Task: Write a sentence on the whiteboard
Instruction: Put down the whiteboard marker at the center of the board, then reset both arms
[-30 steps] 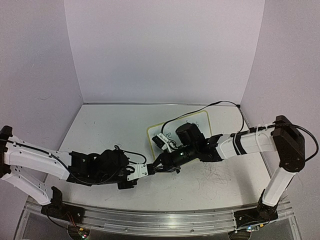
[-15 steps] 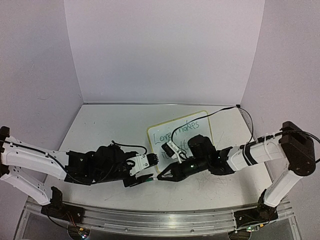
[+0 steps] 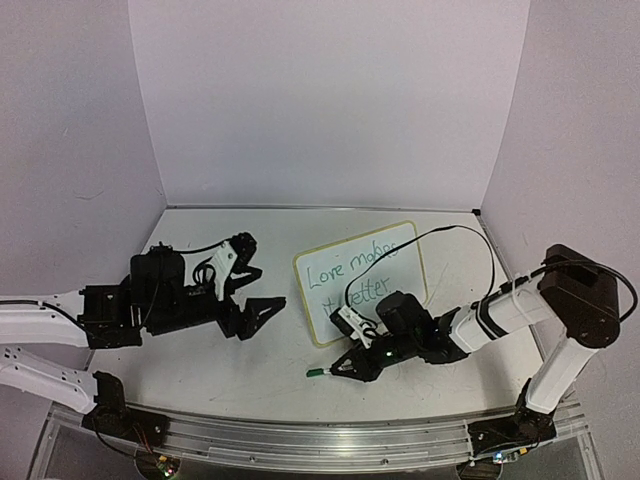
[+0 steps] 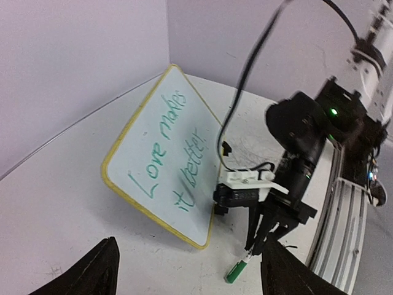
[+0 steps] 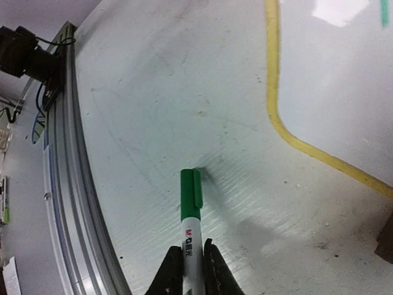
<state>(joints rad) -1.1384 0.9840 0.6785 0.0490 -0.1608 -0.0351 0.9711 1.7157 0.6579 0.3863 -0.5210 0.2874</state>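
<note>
The whiteboard (image 3: 372,272) lies tilted on the table right of centre, pale-yellow framed, with "Love makes it better" in green ink. It also shows in the left wrist view (image 4: 164,153) and as a corner in the right wrist view (image 5: 334,67). My right gripper (image 3: 343,368) sits low in front of the board, shut on a white marker (image 5: 191,228) with a green cap (image 3: 317,373). The cap end is at the table surface (image 4: 236,271). My left gripper (image 3: 262,276) is open and holds nothing, well left of the board.
An aluminium rail (image 3: 320,441) runs along the table's near edge, close in front of the marker (image 5: 61,153). A black cable (image 3: 450,232) loops over the board's right side. Old ink scribbles (image 3: 432,350) mark the table. Lilac walls close in the back and sides.
The two grippers were together at the centre. My left gripper has opened and drawn back to the left. My right gripper has carried the marker down towards the front edge, uncovering the board's writing.
</note>
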